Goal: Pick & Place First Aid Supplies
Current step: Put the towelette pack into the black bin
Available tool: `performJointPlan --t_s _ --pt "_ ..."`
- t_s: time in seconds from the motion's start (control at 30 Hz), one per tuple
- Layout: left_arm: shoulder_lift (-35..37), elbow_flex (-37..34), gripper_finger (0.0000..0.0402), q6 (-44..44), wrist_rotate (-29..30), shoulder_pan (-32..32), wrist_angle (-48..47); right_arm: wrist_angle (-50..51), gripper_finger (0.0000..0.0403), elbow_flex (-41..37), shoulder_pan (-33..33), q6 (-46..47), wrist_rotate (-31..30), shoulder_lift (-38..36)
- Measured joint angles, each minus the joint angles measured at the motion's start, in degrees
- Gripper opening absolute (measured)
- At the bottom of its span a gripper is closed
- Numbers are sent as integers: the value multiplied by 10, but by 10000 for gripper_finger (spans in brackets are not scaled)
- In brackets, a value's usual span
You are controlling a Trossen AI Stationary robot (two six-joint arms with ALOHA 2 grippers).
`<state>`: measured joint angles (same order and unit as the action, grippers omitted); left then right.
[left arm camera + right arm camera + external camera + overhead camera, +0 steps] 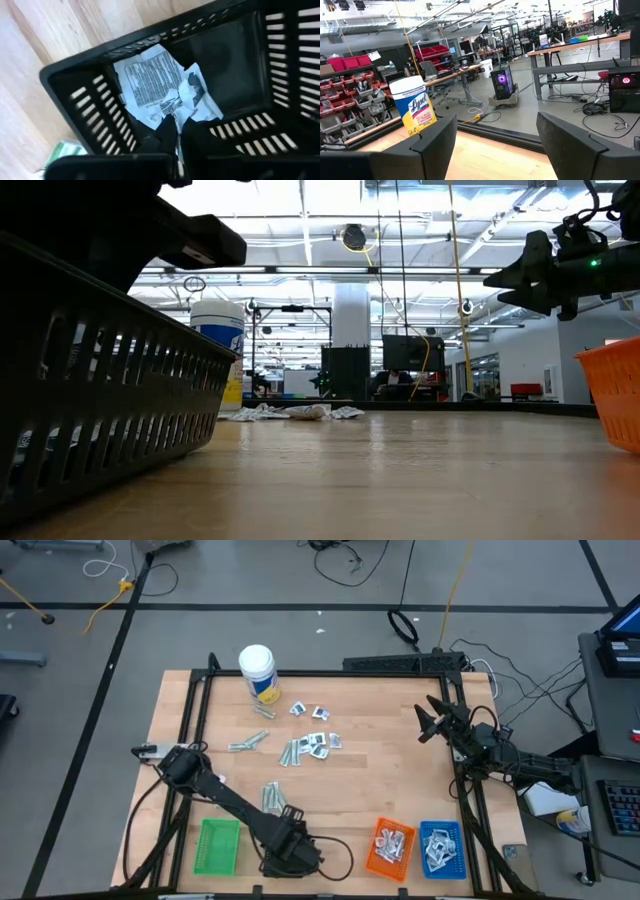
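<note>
Robotics lab, workbenches [580, 47], red parts bins [347, 62], computer tower [501, 82]

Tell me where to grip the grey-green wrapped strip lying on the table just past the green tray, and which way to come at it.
Come straight down on the grey-green strip and pinch across its narrow width near the middle. It lies flat on the table, so no side offers an edge, though neighbouring strips lie close. The open right gripper is free.

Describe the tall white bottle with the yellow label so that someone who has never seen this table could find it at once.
Start at the light wooden table and go to its far edge, on the left arm's side. There the tall white round bottle with a yellow label stands upright, just behind the scattered small flat packets. It is the only standing, round thing; everything near it is small and lies flat.
</note>
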<state>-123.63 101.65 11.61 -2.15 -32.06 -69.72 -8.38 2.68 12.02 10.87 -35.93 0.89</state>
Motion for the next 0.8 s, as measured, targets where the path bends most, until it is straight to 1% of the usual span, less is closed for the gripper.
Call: performJointPlan --t_s 0.07,0.17,0.3,0.37,0.47,0.53,0.63,0.8 --pt "0 0 34 9 -12 0 1 0 269 0 0 0 0 0" --pt "0 0 84 8 -34 1 5 0 268 0 0 0 0 0" --pt "19 -1 170 -3 -56 5 1 0 270 0 0 0 0 0" --pt "33 -1 213 -13 -56 12 -6 0 271 0 0 0 0 0" --pt "52 -1 266 -56 -56 25 -8 0 271 0 0 0 0 0" --pt "66 -1 292 -103 -55 35 -8 0 270 0 0 0 0 0" --pt "80 -1 319 -165 -55 54 -8 0 268 0 0 0 0 0" --pt "85 -1 340 -258 -38 102 -12 0 270 0 0 0 0 0"
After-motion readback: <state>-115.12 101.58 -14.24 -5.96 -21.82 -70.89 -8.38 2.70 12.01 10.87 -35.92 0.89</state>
